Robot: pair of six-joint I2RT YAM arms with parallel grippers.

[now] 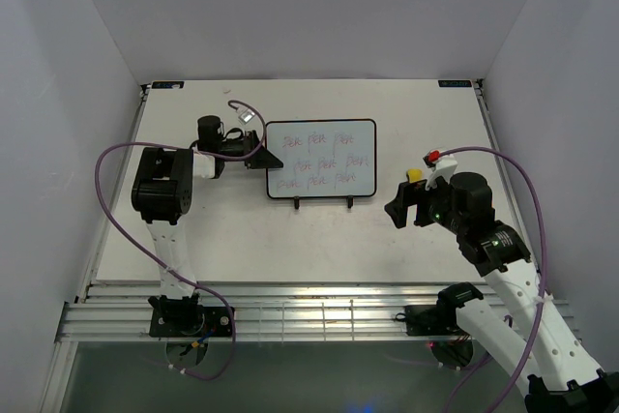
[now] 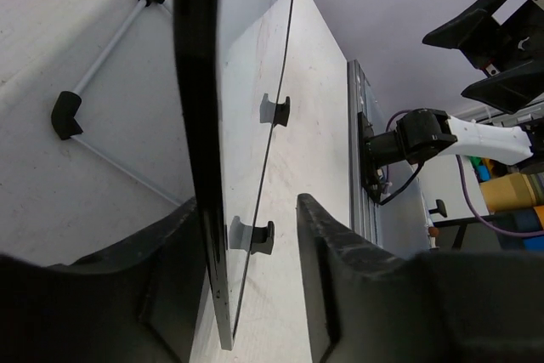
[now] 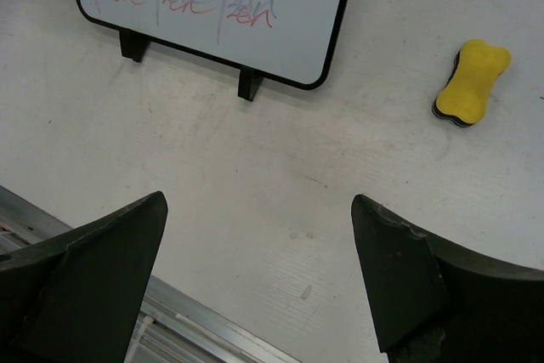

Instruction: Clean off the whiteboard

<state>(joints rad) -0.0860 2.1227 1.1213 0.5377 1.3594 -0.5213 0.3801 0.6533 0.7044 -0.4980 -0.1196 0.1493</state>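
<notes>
**Item: whiteboard**. It stands propped near the middle of the bench on two black front feet. It has a thin black frame, and rows of red handwriting cover the face, none of it wiped.

**Handling (judged):** light, stiff and thin, with a glossy face that is likely slippery. It is apt to slide or tip back under a wiping push. Best held by the frame edge, clear of the writing.

**Left end effector**: at the board's left edge, partly open, with the jaws astride the frame. One finger stands apart from the face, so no clamp is shown.

**Right end effector**: spread wide and holding nothing. It hangs over bare bench to the right of the board.

**Yellow eraser**: lies on the bench right of the board, untouched.

**Not determinable:**
- Whether the left's other finger touches the board's back.
- The rear wire stand in the top view.
- A small red part on the right end effector, too small to name.
</notes>
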